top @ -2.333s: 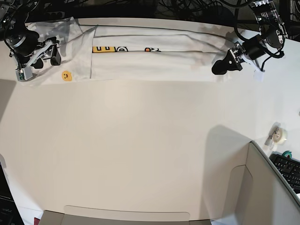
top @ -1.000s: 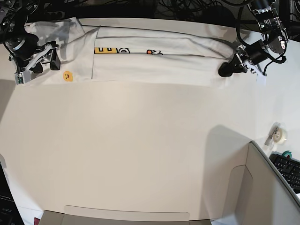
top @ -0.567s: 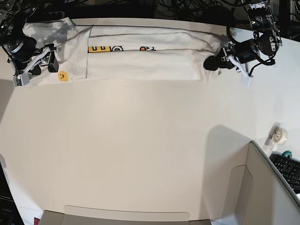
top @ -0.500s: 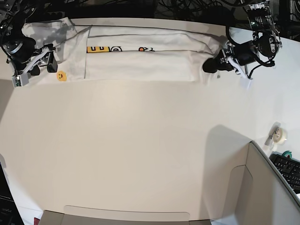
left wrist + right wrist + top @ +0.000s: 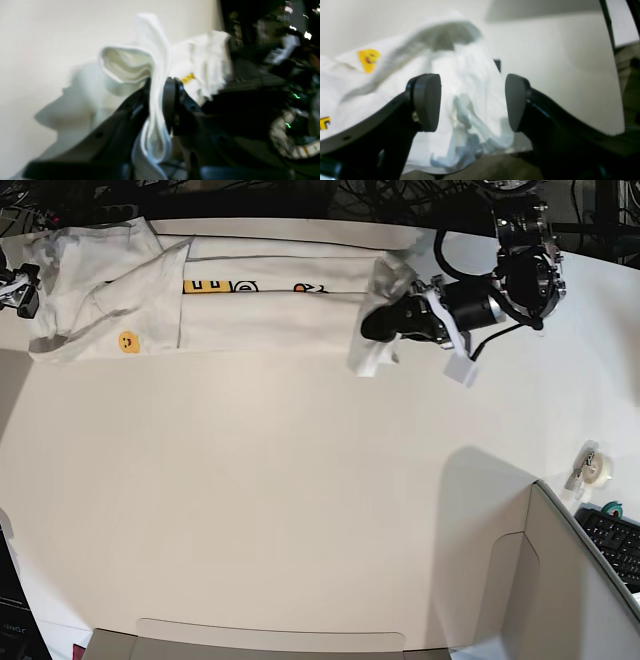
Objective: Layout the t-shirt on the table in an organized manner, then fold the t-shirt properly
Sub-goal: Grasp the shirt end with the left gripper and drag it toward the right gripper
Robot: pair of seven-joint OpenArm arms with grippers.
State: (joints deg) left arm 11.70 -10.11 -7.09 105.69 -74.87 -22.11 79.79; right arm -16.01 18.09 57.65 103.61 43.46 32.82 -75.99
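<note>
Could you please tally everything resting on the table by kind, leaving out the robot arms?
t-shirt: 1
tape roll: 1
keyboard: 1
grey-beige partition panel: 1
Total: 4, all on the table.

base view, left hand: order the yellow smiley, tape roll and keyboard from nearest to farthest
From the left hand:
1. Tape roll, by the table's right edge.
2. Smiley and keyboard: too close to call; the smiley is on the t-shirt far left, the keyboard at the lower right corner.
</note>
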